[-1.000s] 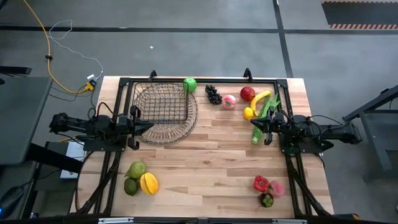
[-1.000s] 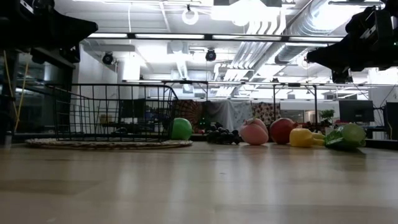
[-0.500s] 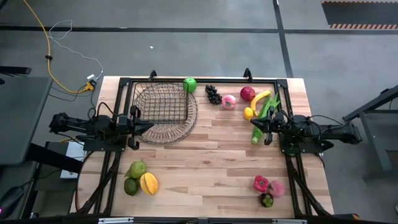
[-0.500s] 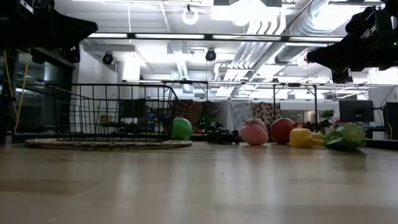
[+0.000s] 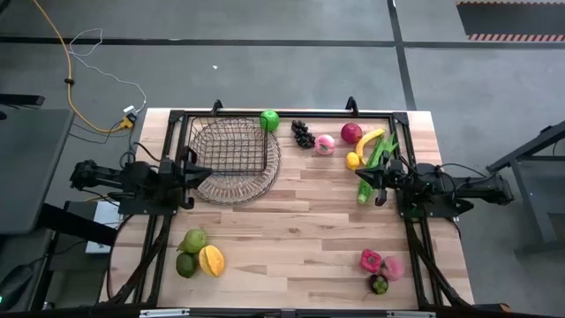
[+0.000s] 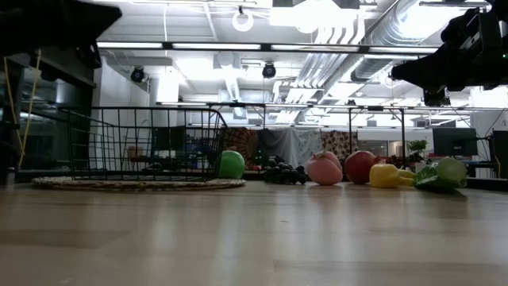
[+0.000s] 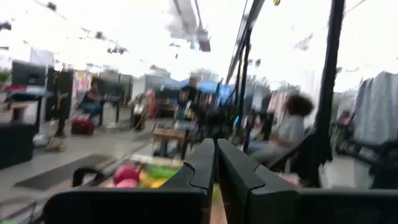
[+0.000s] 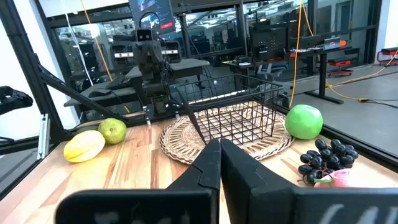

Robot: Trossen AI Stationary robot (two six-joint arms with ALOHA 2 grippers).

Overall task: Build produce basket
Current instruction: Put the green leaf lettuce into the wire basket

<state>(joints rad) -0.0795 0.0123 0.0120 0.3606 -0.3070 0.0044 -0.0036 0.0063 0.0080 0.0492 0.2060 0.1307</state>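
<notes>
The dark wire basket point(image 5: 234, 159) sits on a round woven mat at the table's far left, with nothing in it that I can see. Produce lies in three groups: a green apple point(image 5: 269, 120), grapes point(image 5: 303, 134), a red apple point(image 5: 351, 133), a banana point(image 5: 366, 141) and green stalks point(image 5: 381, 152) along the far edge; green and yellow pieces point(image 5: 199, 253) near left; red, pink and dark pieces point(image 5: 380, 268) near right. My left gripper point(image 5: 206, 170) is shut, tipped upward beside the basket's left rim. My right gripper point(image 5: 360, 179) is shut and level, above the table near the stalks.
A black frame point(image 5: 265, 113) runs along the table's far edge and down both sides. Bare wood point(image 5: 300, 212) lies between the two arms and between the near fruit groups. In the left wrist view, people and furniture show in the room beyond.
My left gripper has tipped its fingers upward and risen slightly, so its tip has drawn back a little toward the table's left edge in the high view. It stays shut.
</notes>
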